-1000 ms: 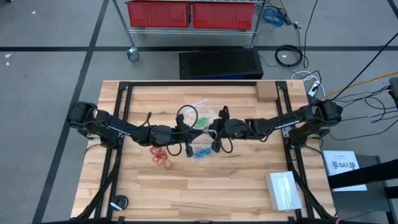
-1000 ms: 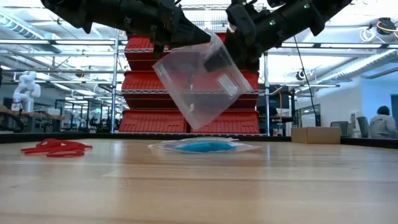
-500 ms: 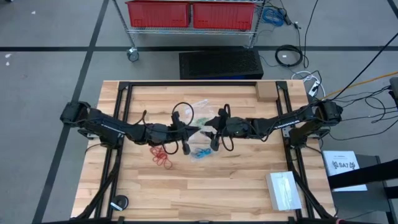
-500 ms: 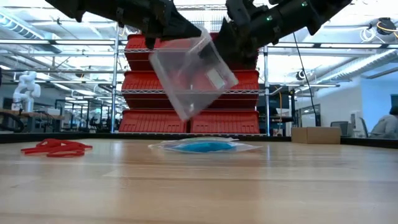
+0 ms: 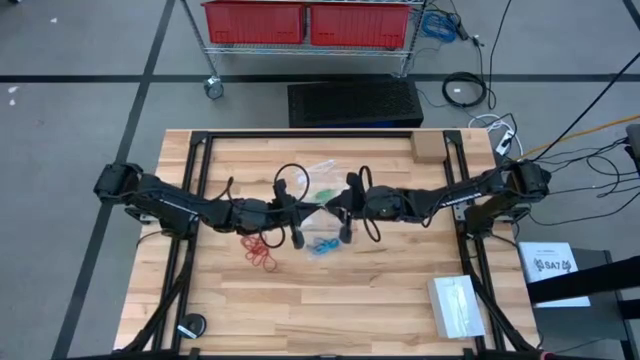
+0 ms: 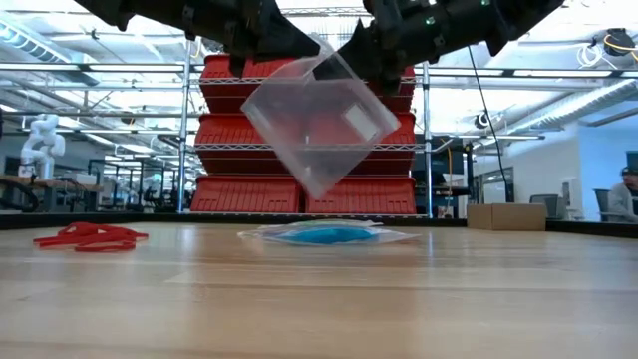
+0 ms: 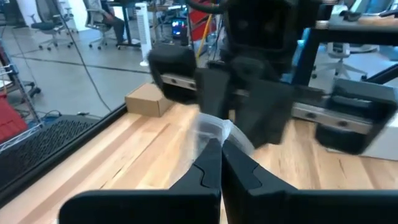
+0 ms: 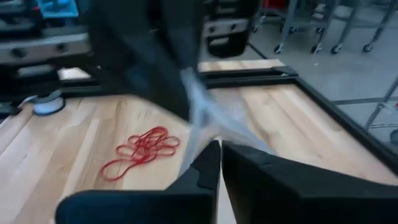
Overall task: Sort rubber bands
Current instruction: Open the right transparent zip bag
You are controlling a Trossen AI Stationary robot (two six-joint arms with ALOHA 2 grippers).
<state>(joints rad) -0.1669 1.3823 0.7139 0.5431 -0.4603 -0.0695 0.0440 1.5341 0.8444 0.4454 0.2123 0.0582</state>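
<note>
Both grippers meet above the table's middle, each shut on one empty clear plastic bag [image 6: 317,125] that hangs tilted like a diamond. My left gripper [image 5: 308,209] comes from the left and my right gripper [image 5: 336,207] from the right. The red rubber bands [image 5: 258,250] lie loose on the table, left of the bag and nearer, and also show in the low view [image 6: 88,236]. The blue bands [image 5: 322,244] lie inside another clear bag flat on the table. The green bands [image 5: 322,193] lie farther back, at a third clear bag. My left gripper pinches the bag's upper edge next to its top corner [image 7: 212,129] between its two shut fingers, coming level from the table's left. The bag hangs below, clear of the table. My right gripper pinches the same bag at the other side of the top corner [image 8: 208,124], coming level from the table's right. The film spreads out from its fingertips and hangs clear, tilted.
A black cable loop [image 5: 298,180] rises from the left arm near the bags. A cardboard box [image 5: 427,148] sits at the far right, a white box [image 5: 458,305] at the near right, and a round black object [image 5: 192,326] at the near left corner.
My right gripper has moved a little toward the table's left, closer to my left gripper. The held bag has swung and turned about between them, staying lifted clear. My left gripper has stayed shut on it, and my right gripper has closed on it.
</note>
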